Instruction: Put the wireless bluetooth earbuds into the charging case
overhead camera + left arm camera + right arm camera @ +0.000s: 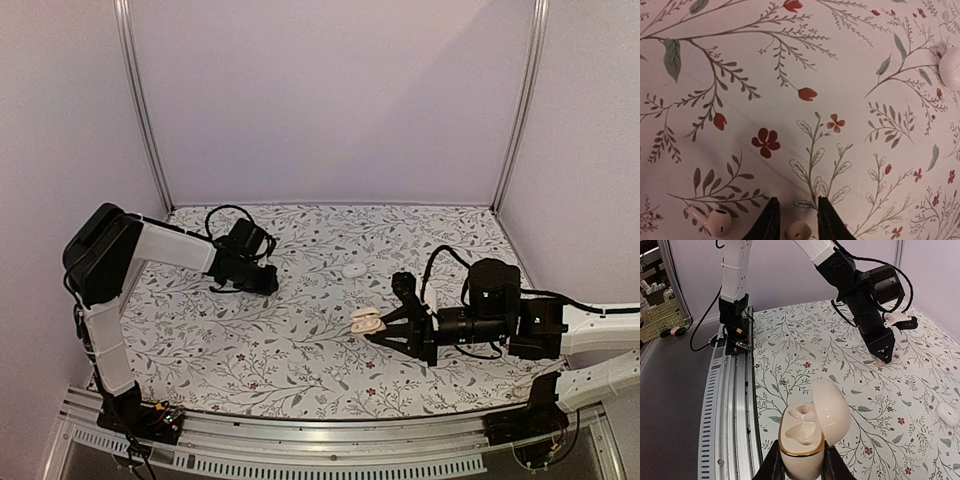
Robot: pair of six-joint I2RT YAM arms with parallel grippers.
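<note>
Floral tablecloth [300, 350]; metal rail [330, 442] along its near edge; 2 upright posts [140, 100] behind.

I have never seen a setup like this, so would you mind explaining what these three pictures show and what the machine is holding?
These are two robot arms bolted at the near edge of a floral-patterned table. The wide picture comes from a fixed camera above and behind them; the other two come from a camera on each wrist. The right gripper is clamped on the charging case, lid open, both sockets empty. The left gripper is down at the table, straddling one earbud; whether it grips I cannot tell. A second earbud lies beside it, and a small white oval object lies further off.
</note>
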